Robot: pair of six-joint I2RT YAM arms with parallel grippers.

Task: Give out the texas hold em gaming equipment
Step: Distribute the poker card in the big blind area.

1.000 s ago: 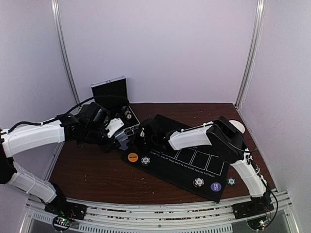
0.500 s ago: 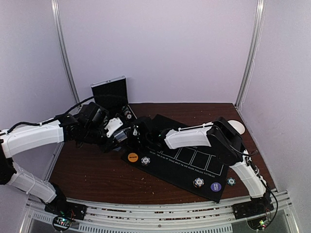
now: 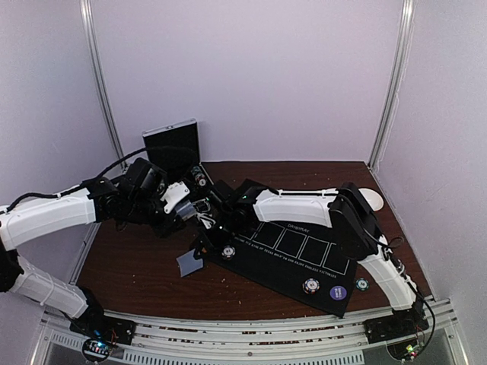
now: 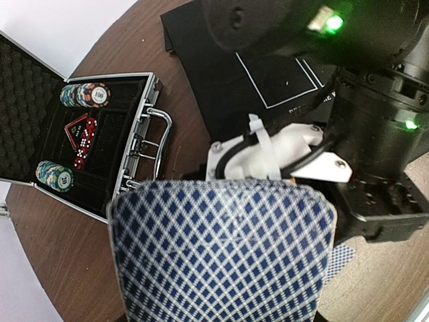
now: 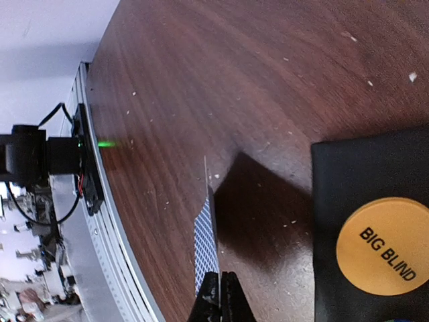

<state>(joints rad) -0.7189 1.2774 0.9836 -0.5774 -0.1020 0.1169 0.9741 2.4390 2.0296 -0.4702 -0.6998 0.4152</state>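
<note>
Since ~1 s ago: right gripper (image 5: 220,293) has pulled off the deck (image 4: 221,251) and swung out to the near-left corner of the mat (image 3: 304,251), now w/ one card (image 5: 204,253). Fingers are pinched together on that card's lower edge. Card shows edge-on in the R wrist cam, over bare table (image 5: 221,80) just off the mat corner. Can't tell if it touches the wood. Orange Big Blind button (image 5: 385,249) sits on the mat right beside it; in the top cam it's hidden under the R arm now.

Left gripper (image 3: 185,211) has the deck up off the table, check-pattern back facing its cam. Fingers are hidden behind it, clamped on the deck by the look. Open case (image 4: 100,144) lies behind, w/ chip stacks (image 4: 84,95) inside.

On the mat: one chip (image 3: 227,252) by the right gripper, second chip (image 3: 310,286) at the near edge, purple button (image 3: 337,292) just beside that.
</note>
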